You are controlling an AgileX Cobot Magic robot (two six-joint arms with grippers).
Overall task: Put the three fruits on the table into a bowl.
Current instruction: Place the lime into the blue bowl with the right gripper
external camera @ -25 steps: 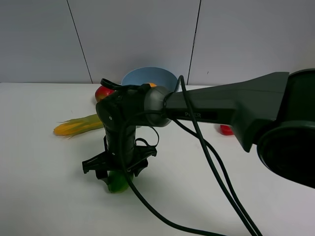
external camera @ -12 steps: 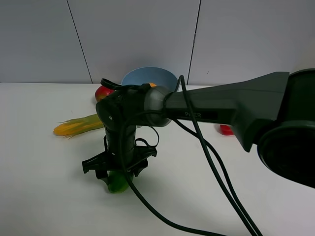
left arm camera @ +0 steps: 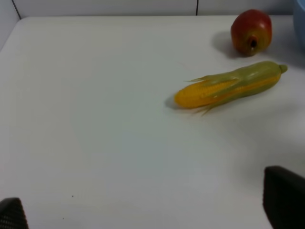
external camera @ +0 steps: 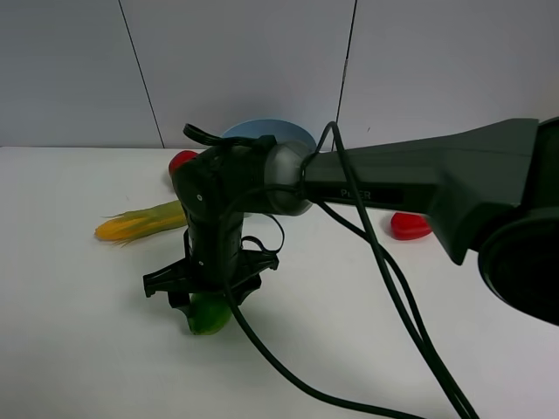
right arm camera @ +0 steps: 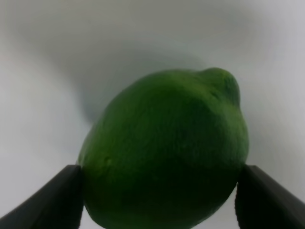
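Green lime-like fruit (right arm camera: 164,148), one only, is pinched on both sides by the right fingers (right arm camera: 43,202), low over the white worktop (external camera: 70,349); whether it touches cannot be told. Pale lettering on the right arm (external camera: 437,170) is partly crossed by a cable: only "P" and "ER" can be read. Also on the worktop are one corn cob (external camera: 140,221), one round red fruit (left arm camera: 251,31), one red pepper (external camera: 409,225) and one light-blue bowl (external camera: 288,131). The left fingers (left arm camera: 283,202) are spread wide, holding nothing.

Matt white table (external camera: 79,349), finely dimpled lime (right arm camera: 164,152)
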